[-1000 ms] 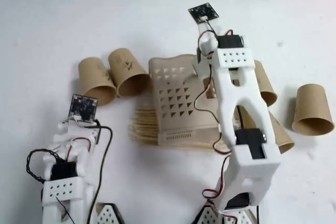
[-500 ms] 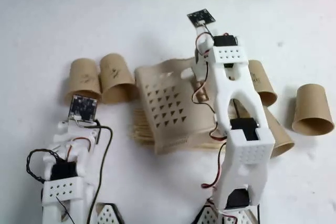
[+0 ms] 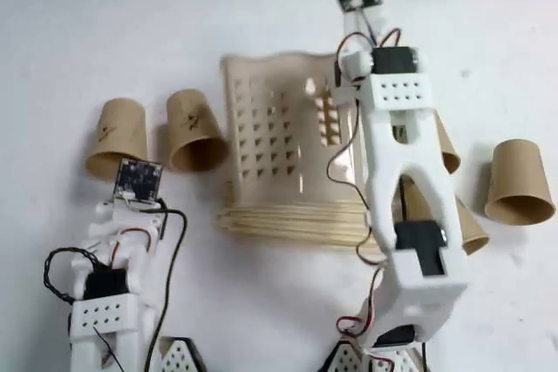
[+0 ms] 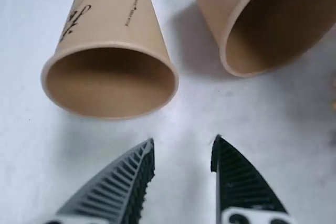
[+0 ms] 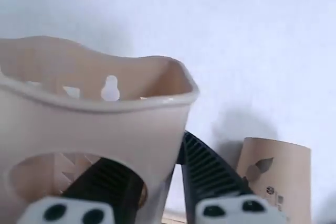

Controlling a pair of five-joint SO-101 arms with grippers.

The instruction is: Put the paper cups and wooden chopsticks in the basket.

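Observation:
The beige perforated basket (image 3: 270,128) stands mid-table, and my right gripper (image 3: 336,118) is shut on its right wall. In the right wrist view the gripper (image 5: 176,157) has one finger inside the basket wall (image 5: 94,103) and one outside. A bundle of wooden chopsticks (image 3: 292,219) lies along the basket's near side. Two paper cups (image 3: 116,137) (image 3: 195,128) lie left of the basket. My left gripper (image 4: 182,153) is open just short of the mouth of one cup (image 4: 110,51), with the other cup (image 4: 262,19) beside it.
A paper cup (image 3: 519,180) lies at the right. Two more cups (image 3: 446,152) (image 3: 468,226) lie partly hidden behind the right arm; one cup (image 5: 273,177) lies beside the basket. The far part of the white table (image 3: 131,32) is bare.
The right arm swung the basket round and pulled it toward the far edge, uncovering the chopsticks. The two left cups were pushed further left. The left arm stayed still.

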